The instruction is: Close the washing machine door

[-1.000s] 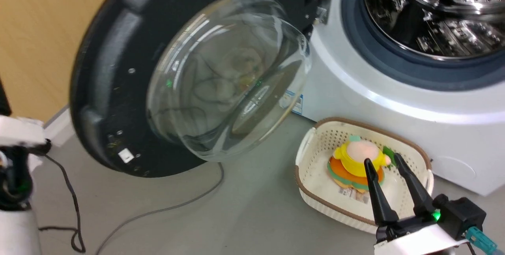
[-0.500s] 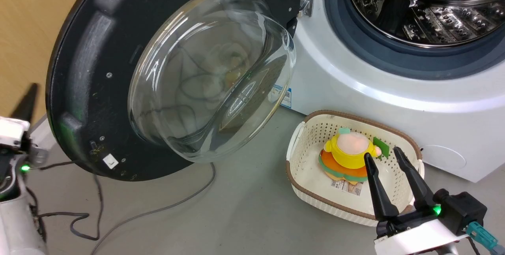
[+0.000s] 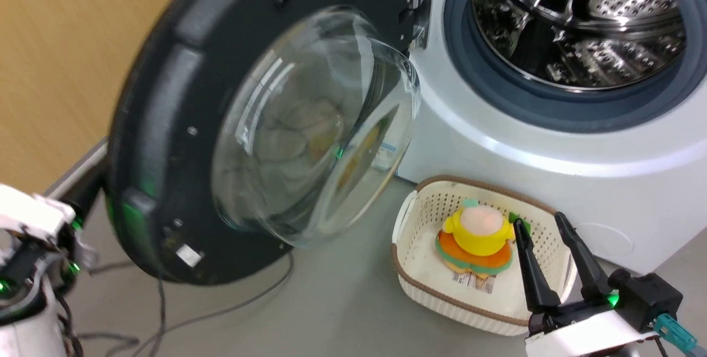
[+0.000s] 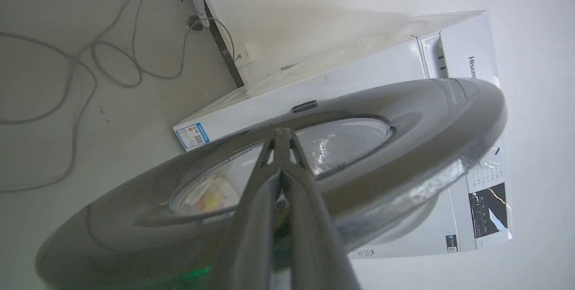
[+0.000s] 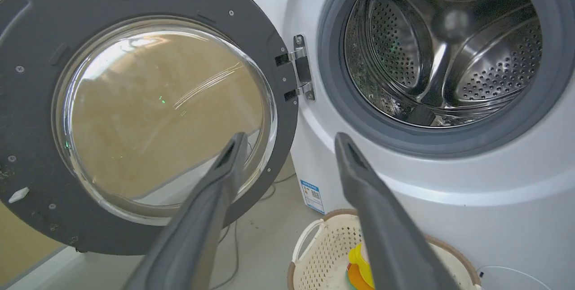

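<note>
The washing machine door (image 3: 165, 97), black with a bulging glass bowl, hangs open on its hinge at the left of the white washing machine (image 3: 552, 158). My left gripper (image 3: 84, 192) is at the door's outer lower edge, partly hidden behind the rim. In the left wrist view the left gripper (image 4: 282, 134) is shut, empty, its tips against the door's glossy outer face (image 4: 426, 115). My right gripper (image 3: 538, 220) hovers open over the basket. In the right wrist view the right gripper (image 5: 289, 137) points at the door (image 5: 27, 101) and the machine (image 5: 471, 200), touching nothing.
A cream perforated basket (image 3: 409, 268) holding a yellow and orange plush toy (image 3: 478, 232) stands on the floor in front of the machine. Grey cables (image 3: 221, 307) trail across the floor under the door. A wood-toned wall (image 3: 55, 69) runs behind the door at the left.
The head camera has shifted. My shut left gripper has gone from beside the door to behind its outer edge, and the door stands a little more edge-on. The right gripper keeps its place.
</note>
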